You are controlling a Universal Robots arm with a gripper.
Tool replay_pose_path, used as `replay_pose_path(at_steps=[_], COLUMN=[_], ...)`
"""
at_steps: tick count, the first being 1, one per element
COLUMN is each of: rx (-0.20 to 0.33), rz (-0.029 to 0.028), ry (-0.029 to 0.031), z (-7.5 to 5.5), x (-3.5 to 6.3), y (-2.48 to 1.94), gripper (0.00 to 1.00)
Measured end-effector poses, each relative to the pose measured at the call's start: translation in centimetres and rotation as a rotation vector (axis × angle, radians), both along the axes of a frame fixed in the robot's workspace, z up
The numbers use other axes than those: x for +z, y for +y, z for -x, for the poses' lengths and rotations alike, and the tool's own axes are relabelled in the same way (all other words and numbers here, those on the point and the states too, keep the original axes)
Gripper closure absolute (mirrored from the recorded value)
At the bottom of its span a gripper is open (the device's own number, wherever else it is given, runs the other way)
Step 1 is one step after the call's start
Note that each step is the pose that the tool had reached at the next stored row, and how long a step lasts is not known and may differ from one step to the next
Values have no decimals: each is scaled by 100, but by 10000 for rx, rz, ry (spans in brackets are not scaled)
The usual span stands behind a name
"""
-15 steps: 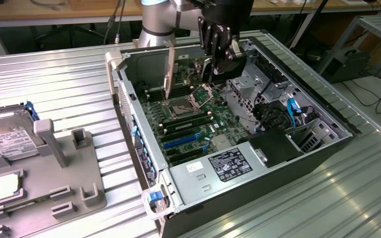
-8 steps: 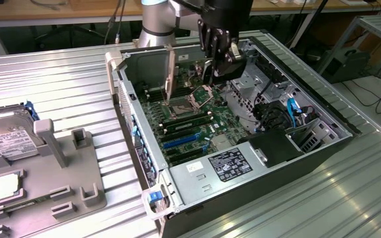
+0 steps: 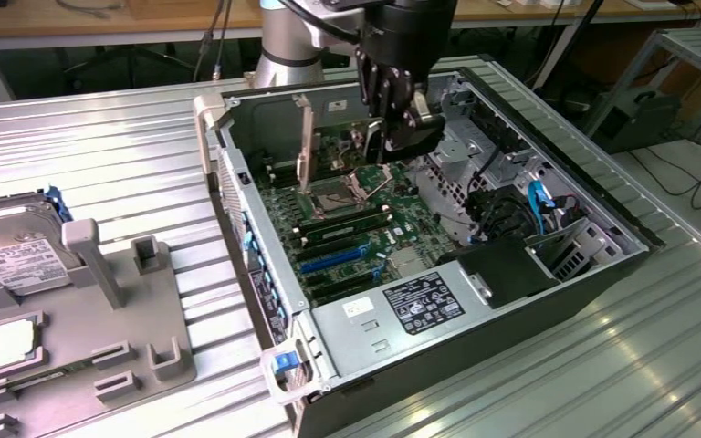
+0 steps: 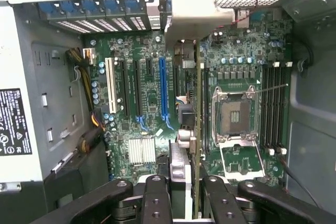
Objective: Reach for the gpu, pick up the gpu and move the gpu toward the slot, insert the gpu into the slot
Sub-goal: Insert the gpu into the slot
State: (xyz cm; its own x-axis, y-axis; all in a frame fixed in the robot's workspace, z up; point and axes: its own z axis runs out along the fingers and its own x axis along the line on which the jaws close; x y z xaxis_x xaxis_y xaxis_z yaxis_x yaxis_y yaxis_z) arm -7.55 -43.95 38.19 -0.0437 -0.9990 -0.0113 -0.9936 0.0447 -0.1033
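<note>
My gripper [image 3: 397, 117] reaches down into the open computer case [image 3: 594, 205], over the far part of the motherboard. It is shut on the gpu [image 4: 198, 108], a thin card seen edge-on between the black fingers [image 4: 156, 198], with its silver bracket [image 4: 180, 166] at the far end, away from them. In the exterior view the gpu [image 3: 372, 151] hangs just under the gripper, above the board. The card lies between the long blue slot [image 4: 163, 90] and the open CPU socket [image 4: 234, 116]. Whether its lower edge touches the board is hidden. The blue slots [image 3: 332, 260] lie nearer the case's front in the exterior view.
A white slot [image 4: 110, 85] and black slots flank the blue one. Memory slots [image 4: 273, 108] run beside the socket. Black parts and a blue cable lie at the case's right end in the exterior view. On the exterior view's left, a grey fixture [image 3: 143, 338] holds a hard drive [image 3: 15, 255] and a CPU chip [image 3: 10, 342].
</note>
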Motion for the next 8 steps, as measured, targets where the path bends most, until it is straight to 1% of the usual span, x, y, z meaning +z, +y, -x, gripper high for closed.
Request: replay_pose_path(at_steps=[8], rx=[2], rz=[-1], ry=[1], z=[48], x=[-139], y=[1], gripper=[71])
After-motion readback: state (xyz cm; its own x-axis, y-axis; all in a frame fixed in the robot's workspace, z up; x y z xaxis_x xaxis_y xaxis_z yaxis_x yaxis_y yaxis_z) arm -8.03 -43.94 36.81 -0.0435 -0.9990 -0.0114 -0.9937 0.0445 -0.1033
